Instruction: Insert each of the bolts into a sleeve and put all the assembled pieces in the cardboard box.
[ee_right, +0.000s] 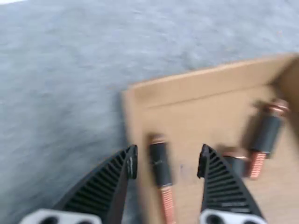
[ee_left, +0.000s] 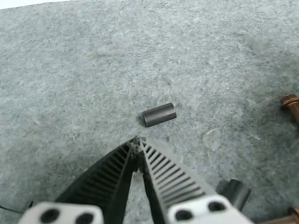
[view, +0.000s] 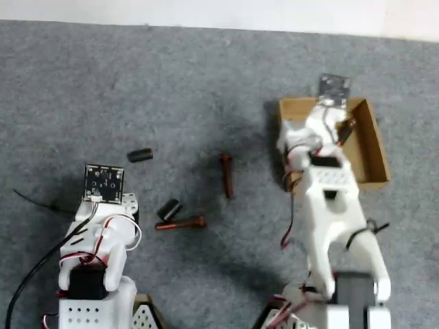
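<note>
My left gripper is shut and empty, its tips just short of a dark sleeve lying on the grey mat. That sleeve is beyond the left arm; a second sleeve lies beside a copper bolt. Another bolt lies mid-table. My right gripper is open over the cardboard box. An assembled bolt-and-sleeve piece lies on the box floor below its fingers. Two more assembled pieces lie farther in the box.
The cardboard box stands at the right rear, with the right arm's wrist over it. Grey mat covers the table. A black cable trails by the left arm's base.
</note>
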You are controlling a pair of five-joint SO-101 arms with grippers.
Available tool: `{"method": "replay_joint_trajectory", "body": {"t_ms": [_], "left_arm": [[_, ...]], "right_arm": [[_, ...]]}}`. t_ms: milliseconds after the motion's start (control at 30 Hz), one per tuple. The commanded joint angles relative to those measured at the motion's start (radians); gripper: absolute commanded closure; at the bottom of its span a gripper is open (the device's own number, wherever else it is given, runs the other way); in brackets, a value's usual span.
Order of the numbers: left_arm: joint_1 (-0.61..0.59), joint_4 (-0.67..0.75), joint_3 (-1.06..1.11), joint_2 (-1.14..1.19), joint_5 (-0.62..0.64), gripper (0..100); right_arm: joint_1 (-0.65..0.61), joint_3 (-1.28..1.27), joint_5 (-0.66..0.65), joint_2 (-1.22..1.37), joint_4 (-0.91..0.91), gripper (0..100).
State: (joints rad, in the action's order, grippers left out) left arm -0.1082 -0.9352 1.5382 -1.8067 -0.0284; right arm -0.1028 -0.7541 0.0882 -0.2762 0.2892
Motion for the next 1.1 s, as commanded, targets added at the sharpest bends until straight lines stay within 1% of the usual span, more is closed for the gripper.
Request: {"method": "replay_joint_trajectory", "body": {"t_ms": [0,233,367,500,633,833,967,1067], "left_arm": [[-0.012,0.023,-0.013,-0.012,-0.006,99],[-0.013,0.023,-0.015,-0.012,-0.006,99],[-0.016,0.023,-0.015,-0.012,-0.006,99],[-0.067,0.023,-0.019,-0.013,-0.002,99],[-0.114,0.023,-0.03,-0.013,0.0,99],[-0.116,0.023,-0.03,-0.013,0.0,99],[-0.116,0.023,-0.03,-0.013,0.0,99],[-0.117,0.023,-0.031,-0.013,0.0,99]], "right_arm": [[-0.104,-0.097,0.009,-0.202,0.004,81.5],[-0.312,-0.291,0.009,-0.412,0.005,81.5],[-0.437,-0.36,0.009,-0.46,0.007,81.5],[-0.526,-0.384,0.009,-0.464,0.007,81.5],[-0.549,-0.386,0.009,-0.464,0.007,81.5],[-0.553,-0.41,0.008,-0.464,0.008,81.5],[-0.553,-0.423,-0.06,-0.464,0.007,81.5],[-0.553,-0.424,-0.072,-0.464,0.007,81.5]]}}
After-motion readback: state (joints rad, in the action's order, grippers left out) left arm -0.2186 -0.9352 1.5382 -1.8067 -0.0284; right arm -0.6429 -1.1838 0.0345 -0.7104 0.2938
